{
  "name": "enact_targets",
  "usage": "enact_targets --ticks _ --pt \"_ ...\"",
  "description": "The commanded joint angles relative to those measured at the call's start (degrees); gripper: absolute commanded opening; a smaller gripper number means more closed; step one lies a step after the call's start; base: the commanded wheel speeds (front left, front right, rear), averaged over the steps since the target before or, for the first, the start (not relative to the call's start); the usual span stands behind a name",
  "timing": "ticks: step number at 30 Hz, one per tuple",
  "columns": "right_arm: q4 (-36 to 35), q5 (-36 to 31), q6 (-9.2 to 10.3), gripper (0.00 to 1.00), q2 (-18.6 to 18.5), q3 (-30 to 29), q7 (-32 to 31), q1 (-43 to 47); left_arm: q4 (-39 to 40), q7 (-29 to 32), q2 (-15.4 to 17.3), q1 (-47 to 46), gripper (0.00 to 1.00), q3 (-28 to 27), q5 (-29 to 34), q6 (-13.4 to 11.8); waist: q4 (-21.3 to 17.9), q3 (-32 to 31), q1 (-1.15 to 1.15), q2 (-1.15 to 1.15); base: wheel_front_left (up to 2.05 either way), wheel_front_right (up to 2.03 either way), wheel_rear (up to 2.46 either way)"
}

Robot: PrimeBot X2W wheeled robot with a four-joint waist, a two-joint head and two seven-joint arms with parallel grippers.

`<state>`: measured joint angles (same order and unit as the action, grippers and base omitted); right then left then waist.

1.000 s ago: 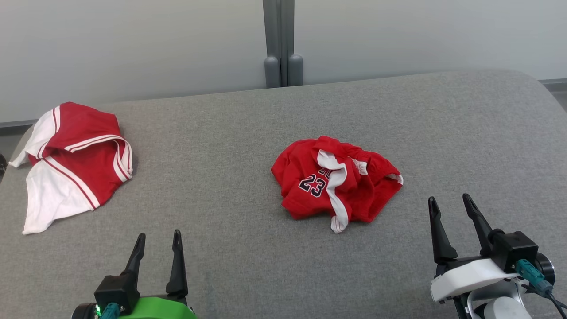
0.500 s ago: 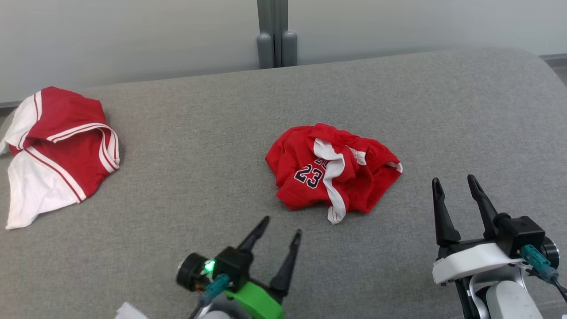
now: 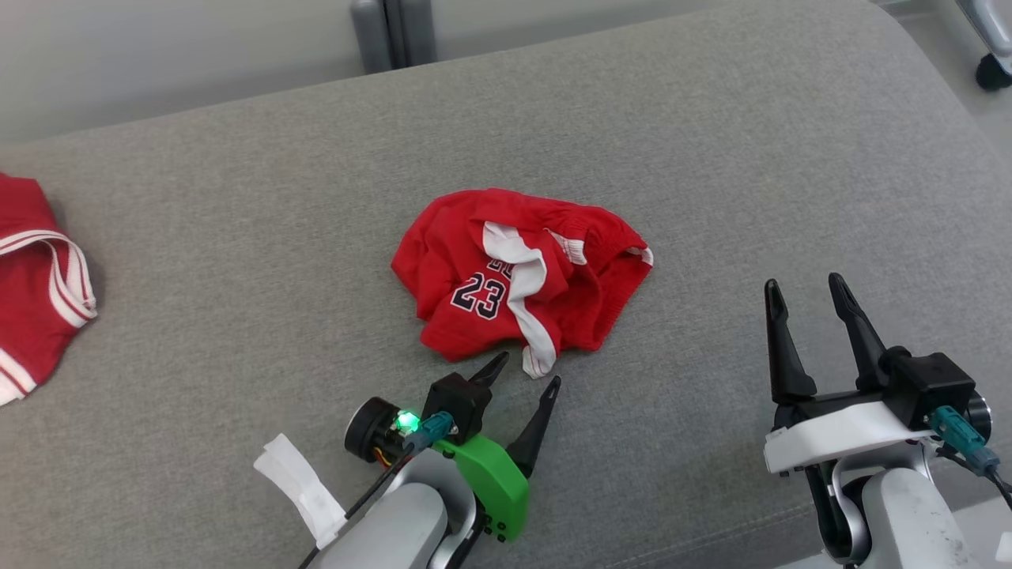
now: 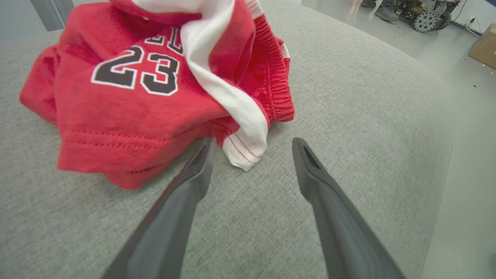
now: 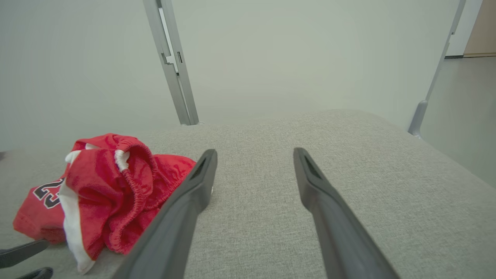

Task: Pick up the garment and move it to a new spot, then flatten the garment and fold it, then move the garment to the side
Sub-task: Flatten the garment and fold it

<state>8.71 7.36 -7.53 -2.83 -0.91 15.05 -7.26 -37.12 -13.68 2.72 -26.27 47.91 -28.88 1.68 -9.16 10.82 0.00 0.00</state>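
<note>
Crumpled red garment (image 3: 518, 276), at about the centre of the head view.
It lies bunched in a loose heap on the grey fabric surface (image 3: 711, 158). A dark number 23 (image 3: 477, 295), outlined in white, faces up on its left part. A white band (image 3: 528, 286) with thin red lines at its end runs down the middle to the lower edge. A gathered elastic hem (image 3: 581, 215) shows along the upper right.
</note>
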Motion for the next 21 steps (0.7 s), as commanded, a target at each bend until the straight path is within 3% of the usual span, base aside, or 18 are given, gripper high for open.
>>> enact_targets --ticks 1,7,8,9,10,11,15,21 --pt "-0.26 0.38 0.08 1.0 -0.09 -0.19 0.2 -0.59 -1.18 -0.47 0.3 -1.67 1.0 0.3 -1.0 -0.72 -3.51 3.2 0.0 0.0 0.0 0.0 0.0" --pt "-0.4 0.93 0.08 1.0 -0.08 -0.47 0.2 -0.96 -4.95 -1.17 0.32 -4.25 1.0 2.11 -4.48 -2.17 -4.83 3.96 0.0 0.0 0.0 0.0 0.0" --pt "-0.36 0.99 0.08 1.0 -0.09 -0.5 0.2 -0.95 -5.17 -1.2 0.32 -4.55 0.89 2.39 -4.98 -2.27 -4.89 3.97 0.0 0.0 0.0 0.0 0.0" --pt "-0.33 1.06 0.08 1.0 -0.09 -0.52 0.2 -0.94 -5.43 -1.31 0.32 -4.95 0.44 2.77 -5.55 -2.4 -4.92 3.93 0.0 0.0 0.0 0.0 0.0" --pt "-0.31 1.09 0.08 1.0 -0.09 -0.54 0.2 -0.91 -5.55 -1.37 0.31 -5.33 0.16 2.93 -5.89 -2.8 -4.9 3.88 0.0 0.0 0.0 0.0 0.0" --pt "-0.29 1.15 0.08 1.0 -0.09 -0.62 0.2 -0.87 -5.6 -1.48 0.32 -5.76 0.0 3.05 -6.26 -3.16 -4.79 3.81 0.0 0.0 0.0 0.0 0.0" --pt "-0.31 1.0 0.08 1.0 -0.09 -1.13 0.2 -0.72 -4.88 -1.54 0.31 -6.78 0.0 3.19 -6.92 -3.98 -3.75 3.37 0.0 0.0 0.0 0.0 0.0" --pt "-0.3 0.76 0.08 1.0 -0.11 -1.92 0.2 0.01 -0.79 -1.53 0.82 -6.44 0.0 0.89 -3.15 -5.24 -1.32 1.89 0.0 0.0 0.0 0.0 0.0"
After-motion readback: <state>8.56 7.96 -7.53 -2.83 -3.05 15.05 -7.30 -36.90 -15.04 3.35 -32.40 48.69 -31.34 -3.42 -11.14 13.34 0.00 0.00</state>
